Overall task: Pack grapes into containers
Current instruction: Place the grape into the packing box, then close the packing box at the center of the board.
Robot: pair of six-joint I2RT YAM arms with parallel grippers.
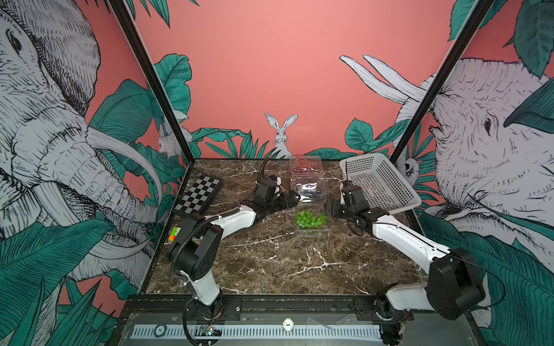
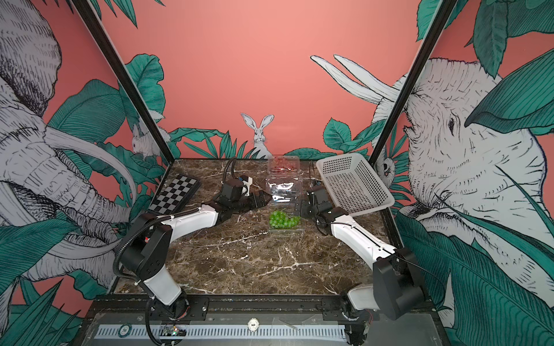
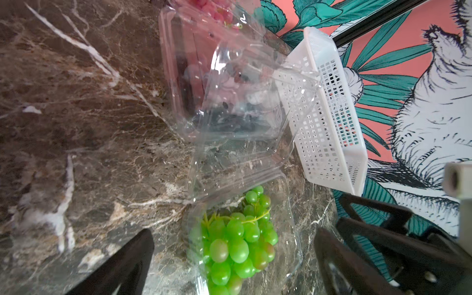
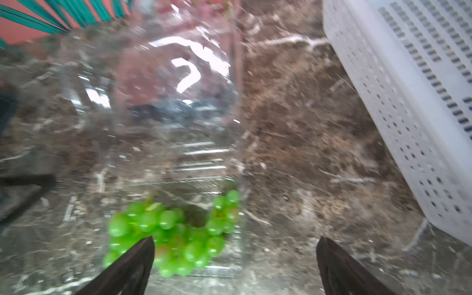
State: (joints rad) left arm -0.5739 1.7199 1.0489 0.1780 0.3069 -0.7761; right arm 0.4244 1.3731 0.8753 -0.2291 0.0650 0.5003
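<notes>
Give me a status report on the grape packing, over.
Left gripper and right gripper: jaws open, empty. Green grapes in nearest container, lid up. White basket off to the right, not blocking.

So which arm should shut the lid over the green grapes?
Probably left. The left gripper, open, points at the open lid behind the green grapes. The right gripper, also open, sits beside the container, aimed partly past it.
</notes>
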